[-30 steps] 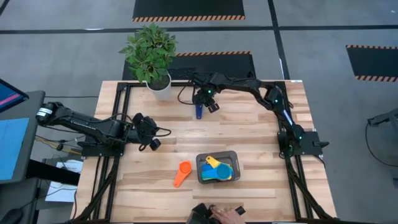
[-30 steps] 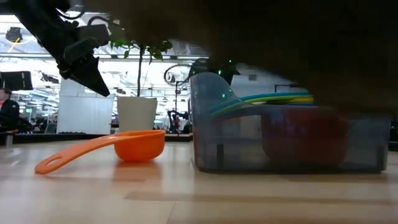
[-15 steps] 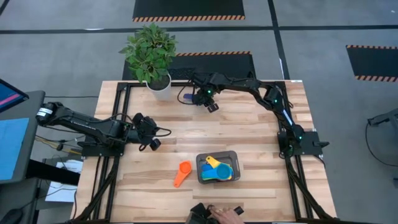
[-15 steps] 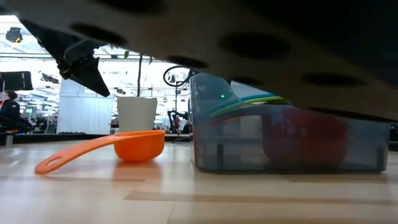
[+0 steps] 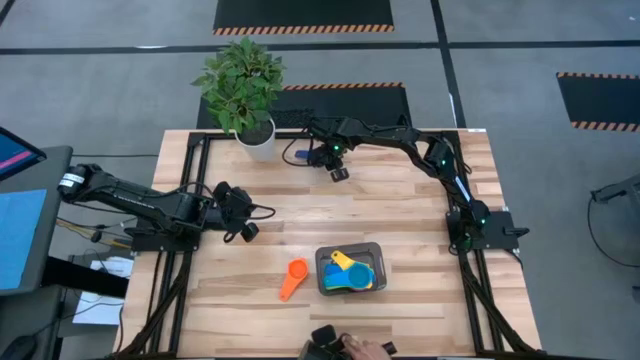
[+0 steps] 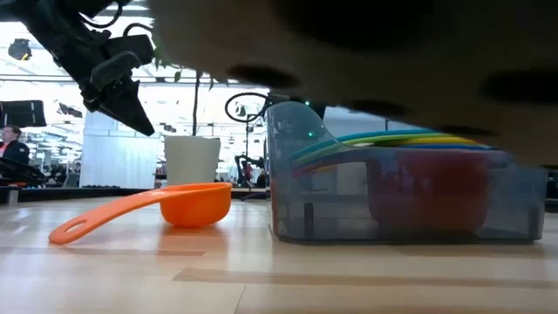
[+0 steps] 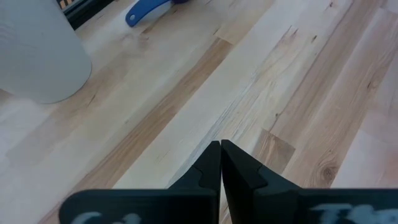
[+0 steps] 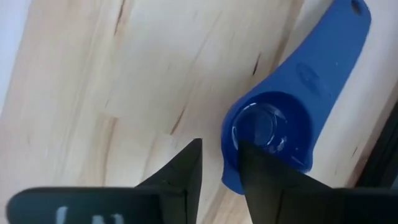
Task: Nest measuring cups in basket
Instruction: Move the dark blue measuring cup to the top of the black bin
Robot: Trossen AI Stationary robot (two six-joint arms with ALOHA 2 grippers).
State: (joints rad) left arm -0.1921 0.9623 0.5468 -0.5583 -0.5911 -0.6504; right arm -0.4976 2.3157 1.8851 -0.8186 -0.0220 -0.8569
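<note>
A dark blue measuring cup (image 8: 273,124) lies on the table near the far edge, its handle (image 5: 299,156) pointing toward the white pot. My right gripper (image 8: 217,152) hangs over it, pointing down and open. One finger stands outside the bowl's wall and the other over the bowl. The basket (image 5: 378,268) near the front holds several nested cups (image 5: 348,270). An orange cup (image 5: 294,278) rests on the table to its left. My left gripper (image 7: 219,148) is shut, with nothing in it, above the table's left part. My right gripper straddles the dark blue cup's bowl wall (image 8: 229,158) from above, on the side away from the handle. Bare wood shows between the outer finger (image 8: 189,162) and the wall. Whether the inner finger touches the cup, I cannot tell. The cup lies flat on the table.
A white pot (image 5: 256,140) with a green plant stands at the far left, close to the dark blue cup. A person's hand (image 5: 362,349) shows at the near edge, and something dark and blurred covers the top of the low view.
The dark blue cup has turned about on the table. Its handle pointed toward the near edge and now points toward the left edge, by the pot. My right gripper has stayed over it.
</note>
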